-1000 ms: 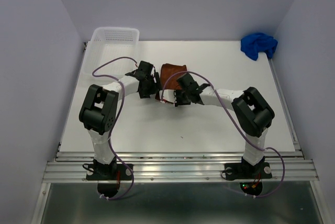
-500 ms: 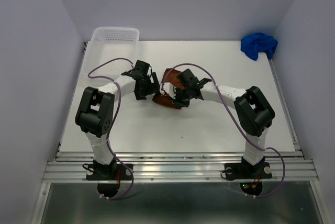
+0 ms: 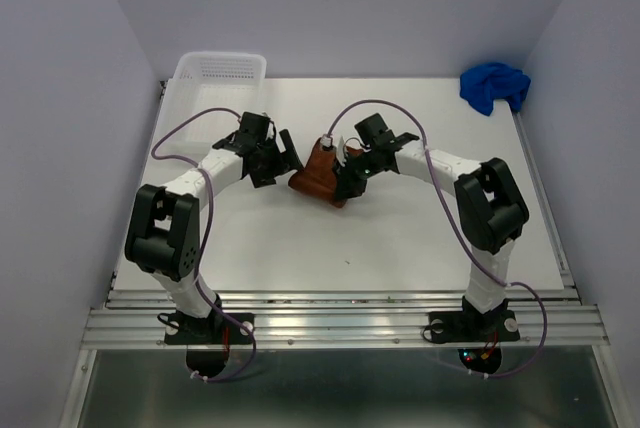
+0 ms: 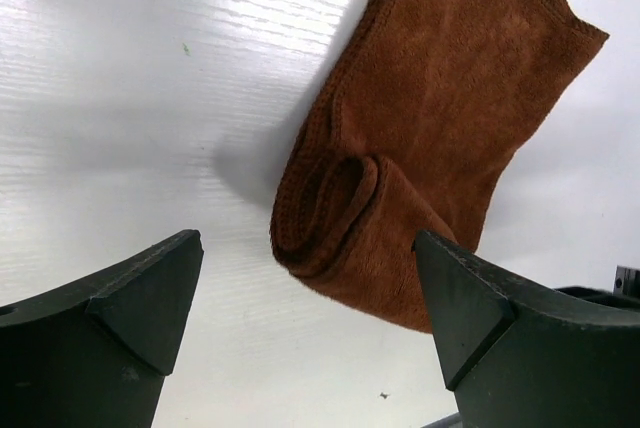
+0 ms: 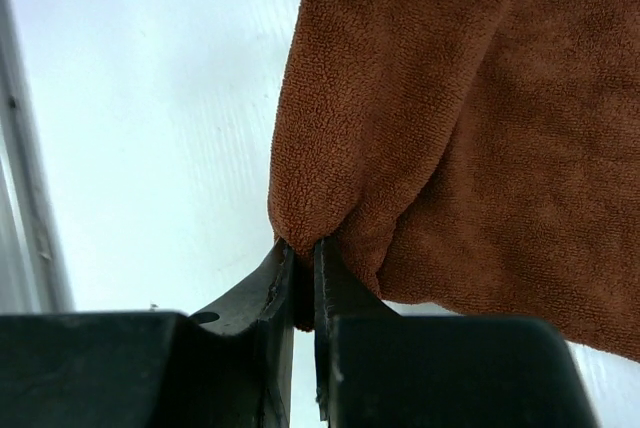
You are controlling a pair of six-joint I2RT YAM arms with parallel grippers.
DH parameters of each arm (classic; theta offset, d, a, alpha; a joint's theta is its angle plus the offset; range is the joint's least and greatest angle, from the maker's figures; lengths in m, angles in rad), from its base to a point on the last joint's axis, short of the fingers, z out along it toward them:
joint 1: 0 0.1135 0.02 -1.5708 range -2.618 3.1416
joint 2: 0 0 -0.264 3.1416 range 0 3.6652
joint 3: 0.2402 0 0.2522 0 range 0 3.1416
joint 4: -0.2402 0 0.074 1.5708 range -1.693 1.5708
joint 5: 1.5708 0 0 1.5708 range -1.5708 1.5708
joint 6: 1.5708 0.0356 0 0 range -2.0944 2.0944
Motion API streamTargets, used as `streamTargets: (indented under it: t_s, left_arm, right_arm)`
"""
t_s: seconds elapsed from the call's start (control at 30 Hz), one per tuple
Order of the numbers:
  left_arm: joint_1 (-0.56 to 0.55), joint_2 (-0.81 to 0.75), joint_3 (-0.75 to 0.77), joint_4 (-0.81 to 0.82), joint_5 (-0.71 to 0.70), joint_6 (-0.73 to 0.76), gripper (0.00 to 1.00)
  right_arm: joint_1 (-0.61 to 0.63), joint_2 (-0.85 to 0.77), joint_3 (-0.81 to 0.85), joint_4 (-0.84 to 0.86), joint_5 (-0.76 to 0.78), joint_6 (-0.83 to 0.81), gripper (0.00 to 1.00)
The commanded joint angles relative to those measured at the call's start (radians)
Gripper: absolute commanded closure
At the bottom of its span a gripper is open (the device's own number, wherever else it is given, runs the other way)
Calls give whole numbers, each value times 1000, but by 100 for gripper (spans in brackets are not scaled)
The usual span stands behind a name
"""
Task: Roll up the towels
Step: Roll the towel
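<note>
Half-rolled at best the rust-brown cloth towel (image 3: 318,176) mid-table, pinched its fold in the right gripper (image 5: 300,260), held the left gripper (image 4: 305,243) spread beside the curl, left the crumpled royal-blue cloth towel (image 3: 494,86) untouched far right.

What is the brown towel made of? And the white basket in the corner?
The rust-brown towel looks like soft terry or microfiber cloth: it has a fuzzy, matte nap and a stitched hem. The white basket looks like hard plastic with rows of small holes in its walls, though it is too far off to be sure.
</note>
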Motion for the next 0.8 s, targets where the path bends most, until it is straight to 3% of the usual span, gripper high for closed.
streamTargets:
  t_s: [0.0,0.17,0.77]
  left_arm:
    - [0,-88,-37,28,33,5,1]
    - [0,-104,-79,54,51,18,1]
    - [-8,-19,-139,153,153,-1,1]
  right_arm:
    - [-42,44,76,1,-153,156,99]
    - [-77,87,95,16,-247,236,99]
    - [-138,155,0,251,-284,517,99]
